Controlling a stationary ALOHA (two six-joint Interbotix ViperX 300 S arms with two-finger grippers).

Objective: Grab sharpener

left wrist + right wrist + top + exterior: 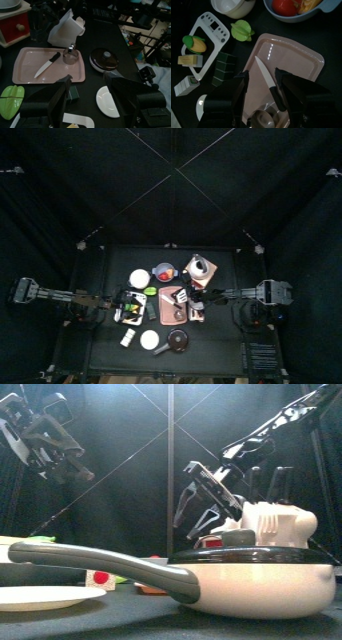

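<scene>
No legible writing (pink tray [298, 55] unmarked).

top: overhead, far | front: table-level, near | wrists share pink tray [30, 67]

Open right gripper [261, 86] hovers over a knife [268, 79] (black-handled) on the pink tray [298, 60].

- A robot test pen, not a real kitchen: black curtains [80, 188] hang on three sides of a small black table [107, 353].
- Two black robot arms reach in over the table, the left arm [54, 294] and the right arm [247, 294].
- Kitchen props crowd the table: a pink tray [30, 62] with a knife [45, 66], a lidded saucepan [254, 574], a white plate [107, 102].
</scene>
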